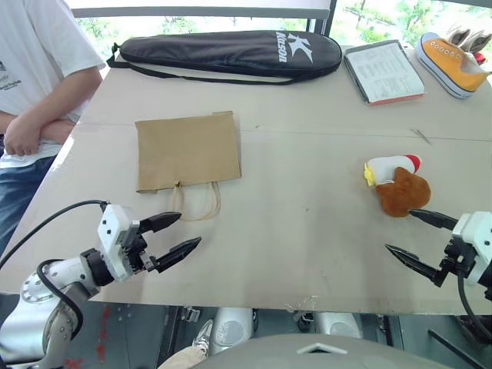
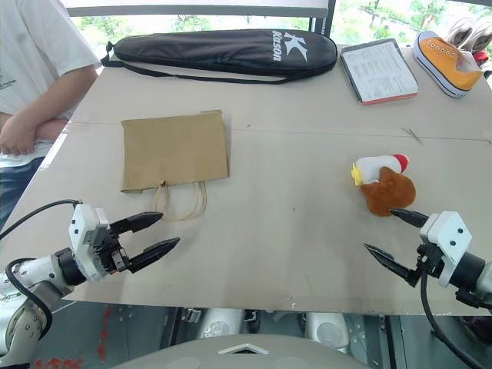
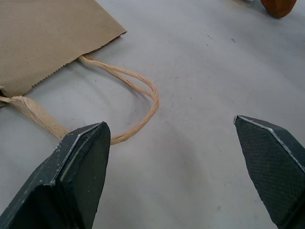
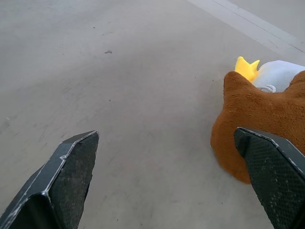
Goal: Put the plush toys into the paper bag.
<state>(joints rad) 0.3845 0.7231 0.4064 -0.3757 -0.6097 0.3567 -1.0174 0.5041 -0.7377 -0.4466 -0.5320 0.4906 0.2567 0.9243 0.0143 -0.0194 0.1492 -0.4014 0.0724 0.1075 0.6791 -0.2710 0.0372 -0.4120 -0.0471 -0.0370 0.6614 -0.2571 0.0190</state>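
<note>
— While both arms hang over the near edge of the table (image 1: 307, 254), how do the fingers stand?

— Spread wide, both pairs, with nothing between them. The left gripper (image 1: 175, 234) sits at the lower left of the frame, its tips aimed toward the centre. The right gripper (image 1: 415, 237) sits at the lower right, tips aimed inward too.

— And the plush toys?

— Two plush toys lie together on the table at the right, just above the right gripper in the frame. The brown one is nearest the upper black finger, very close, though I cannot tell if they touch. The white one, with red and yellow parts, lies behind it, toward the upper left.

— Where is the paper bag?

— The paper bag (image 1: 187, 151) lies flat, left of centre, well apart from the plush toys. Its twisted cord handles (image 1: 197, 201) loop down toward the left gripper and stop just short of its tips.

— Farther back?

— A long black zip case (image 1: 231, 52) runs along the top, a printed booklet (image 1: 383, 72) lies to its right, and an orange sneaker (image 1: 451, 63) sits in the upper right corner. A person (image 1: 38, 77) in a white shirt stands at the upper left.
</note>
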